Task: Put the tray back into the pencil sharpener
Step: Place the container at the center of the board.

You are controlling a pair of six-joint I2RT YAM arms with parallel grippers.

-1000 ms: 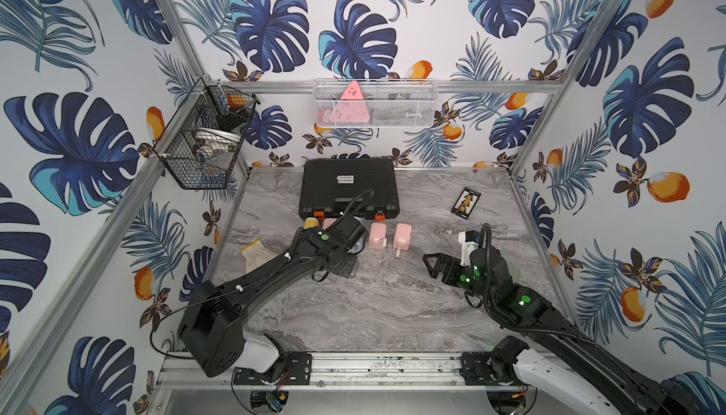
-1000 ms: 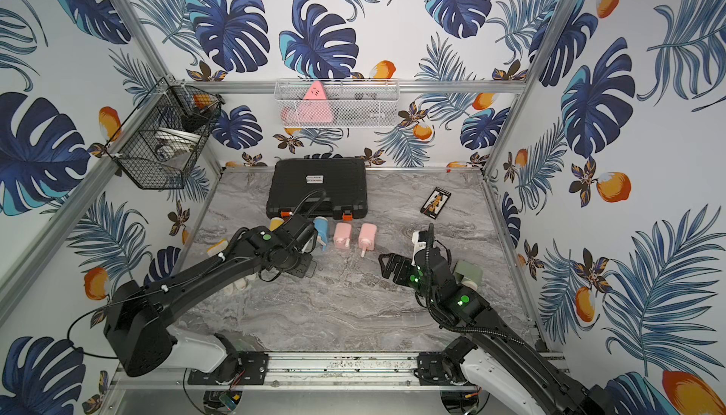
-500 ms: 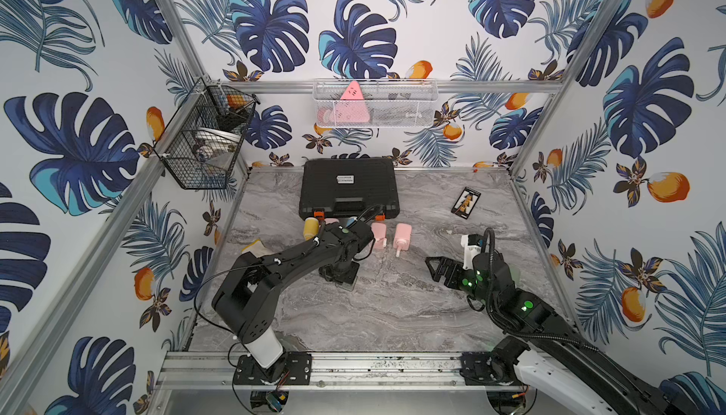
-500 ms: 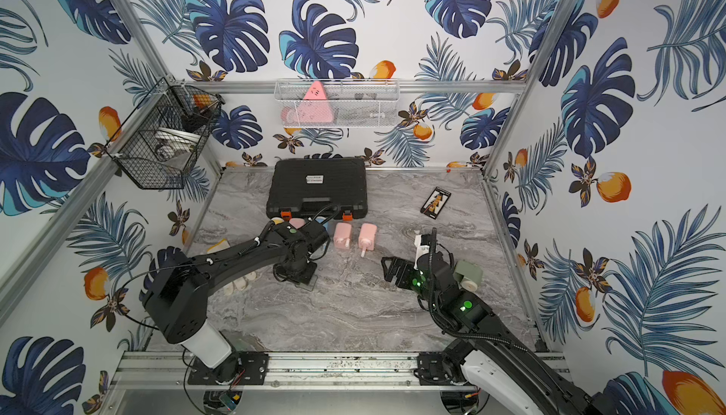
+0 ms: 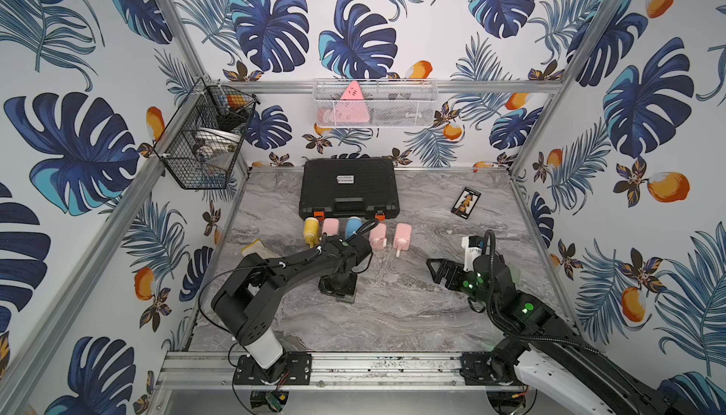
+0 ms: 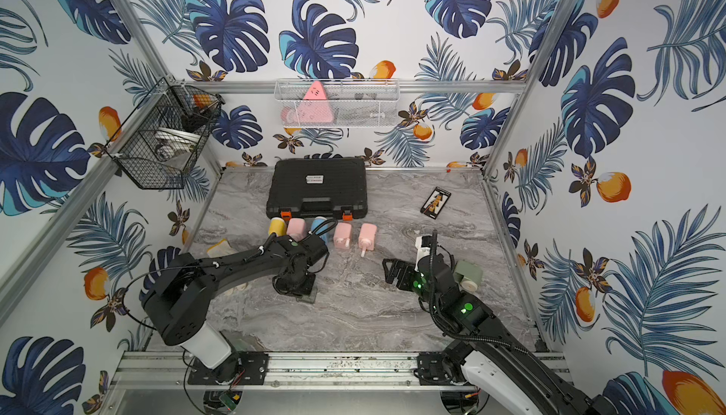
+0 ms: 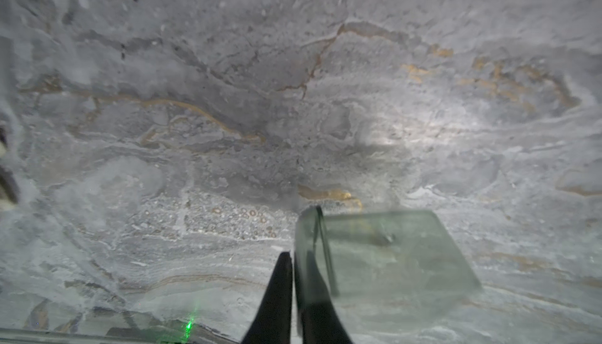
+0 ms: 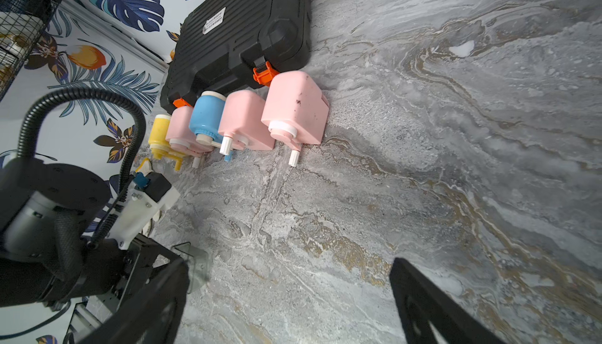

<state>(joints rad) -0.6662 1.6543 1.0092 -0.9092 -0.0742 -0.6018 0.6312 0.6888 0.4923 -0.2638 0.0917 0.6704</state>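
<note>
Tabletop (image 5: 393,315): three pink sharpeners (image 8: 294,108), one tray (image 7: 384,254)

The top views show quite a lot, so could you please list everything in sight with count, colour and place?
black hard case with orange latches: 1, black, back centre of grey marble table.
pencil sharpeners: 5, one yellow, three pink, one blue, rowed before the case.
grey-green pencil sharpener: 1, grey-green, beside the right arm.
translucent grey-green tray: 1, on the table, left of centre.
small black card with orange print: 1, back right.
pale yellow item: 1, left edge, kind unclear.
black wire basket: 1, left wall.
white mesh basket: 1, back wall, holds a pink triangle.
left gripper: black, shut on the tray's wall.
right gripper: black, open, empty.
</note>
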